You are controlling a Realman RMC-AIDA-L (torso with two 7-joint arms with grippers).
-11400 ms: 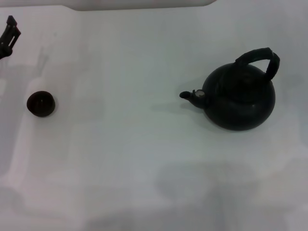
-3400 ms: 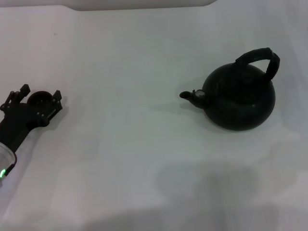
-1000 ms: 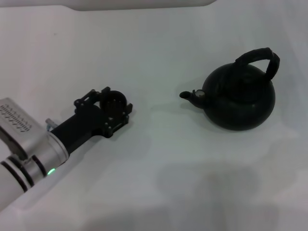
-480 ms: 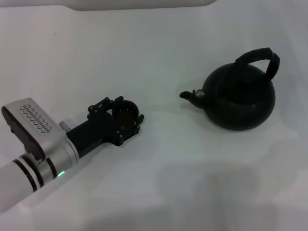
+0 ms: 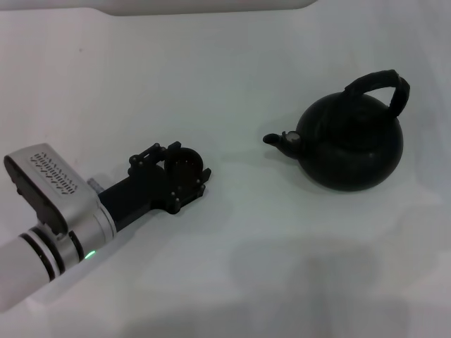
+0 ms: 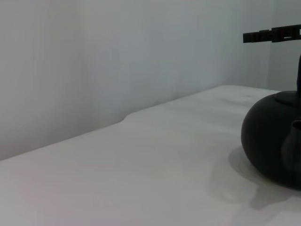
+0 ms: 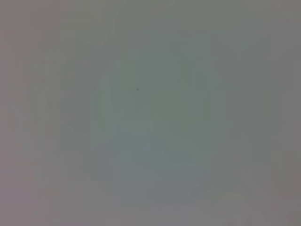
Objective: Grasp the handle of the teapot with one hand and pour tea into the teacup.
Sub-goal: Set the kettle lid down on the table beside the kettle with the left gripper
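The black glossy teapot stands at the right of the white table, its spout pointing left and its ribbed black handle arching over the top. My left gripper reaches in from the lower left and is shut on the tiny dark teacup, which sits between its fingers left of the spout, with a gap between them. The left wrist view shows part of the teapot close by. The right gripper is out of view; the right wrist view shows only plain grey.
The white table bears nothing else. A shallow rounded cutout runs along the back edge. A wall rises behind the table in the left wrist view.
Over the earlier frames my left gripper closed on the teacup at the far left and carried it right toward the teapot. In the last half second it has barely moved. The teapot has not moved.
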